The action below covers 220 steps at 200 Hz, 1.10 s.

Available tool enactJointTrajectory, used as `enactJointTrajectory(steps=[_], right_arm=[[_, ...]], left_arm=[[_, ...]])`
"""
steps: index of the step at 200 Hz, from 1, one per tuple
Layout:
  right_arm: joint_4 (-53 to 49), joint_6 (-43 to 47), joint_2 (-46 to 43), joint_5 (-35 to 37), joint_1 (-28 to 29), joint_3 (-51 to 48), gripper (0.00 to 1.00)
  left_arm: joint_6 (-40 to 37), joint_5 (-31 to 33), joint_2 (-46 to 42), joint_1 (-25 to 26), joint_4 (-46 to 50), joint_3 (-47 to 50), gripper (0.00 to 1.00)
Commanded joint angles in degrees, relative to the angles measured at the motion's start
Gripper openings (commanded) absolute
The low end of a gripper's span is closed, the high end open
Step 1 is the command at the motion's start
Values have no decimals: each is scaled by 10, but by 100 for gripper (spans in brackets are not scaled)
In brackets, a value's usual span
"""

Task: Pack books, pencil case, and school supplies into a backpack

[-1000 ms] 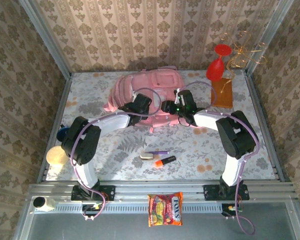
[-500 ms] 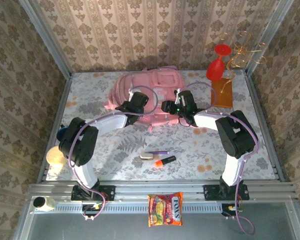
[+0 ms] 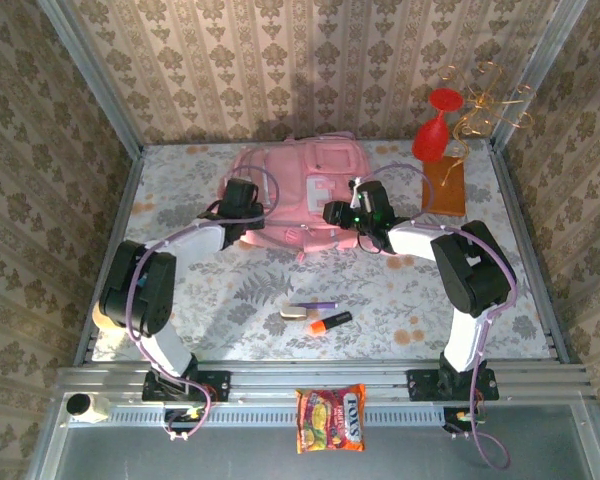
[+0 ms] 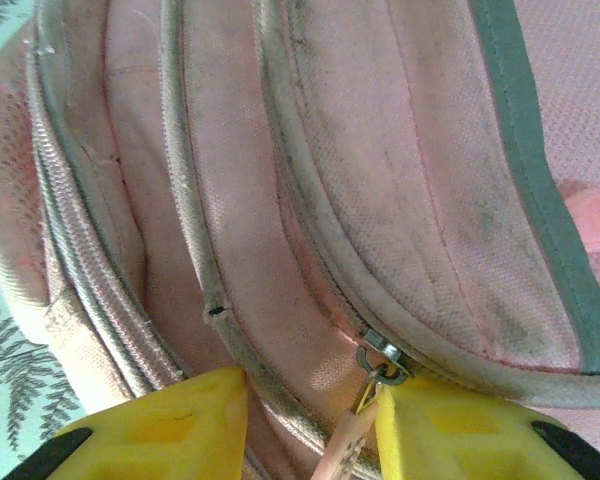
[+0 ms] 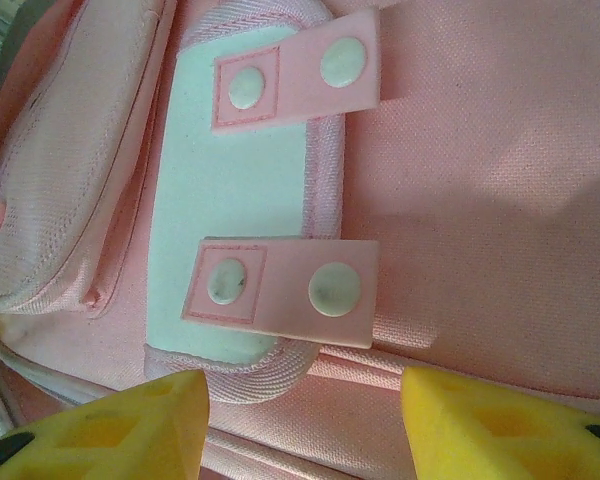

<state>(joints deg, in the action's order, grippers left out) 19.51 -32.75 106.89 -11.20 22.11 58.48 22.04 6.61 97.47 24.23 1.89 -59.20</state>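
Note:
The pink backpack (image 3: 298, 172) lies at the back middle of the table. My left gripper (image 3: 244, 200) presses on its left side. In the left wrist view its jaws (image 4: 310, 386) stand apart astride a piped seam of the backpack (image 4: 410, 150). A metal zip pull (image 4: 380, 362) with a pink tab rests against the right finger. My right gripper (image 3: 333, 213) is open over the backpack's right side, just below a white patch (image 5: 230, 190) with two pink snap tabs. A purple pen (image 3: 315, 305), a beige oblong piece (image 3: 293, 314) and an orange-and-black marker (image 3: 330, 322) lie on the near table. The books and pencil case are out of view.
An orange-brown slab (image 3: 445, 187) with a red ornament (image 3: 430, 135) and gold wire stands at the back right. An orange snack packet (image 3: 330, 418) lies on the metal rail in front of the table. Patterned walls close in the back and both sides.
My left gripper has slid left across the backpack from its middle to its left side, and its jaws have narrowed. The right arm has stayed put.

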Motion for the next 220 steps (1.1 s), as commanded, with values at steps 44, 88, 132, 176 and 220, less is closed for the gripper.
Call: enactJointTrajectory(steps=[44,88,132,176,220], right_arm=[[-67,4,14,21,-11,-18,56],[-94,8,10,43,-19,-12,56],[-228,50,46,82,-29,85,56],[-338,102,116,124,-29,238,57],[-371,143,96,125,-25,290,58]], left_arm=[[-20,-56,33,-7,11,-36,28],[-44,-47,28,-8,8,-26,3],[-83,-69,-30,-9,32,6,0],[-64,-218,-59,-7,27,39,0],[-46,-249,-54,-1,22,27,0]])
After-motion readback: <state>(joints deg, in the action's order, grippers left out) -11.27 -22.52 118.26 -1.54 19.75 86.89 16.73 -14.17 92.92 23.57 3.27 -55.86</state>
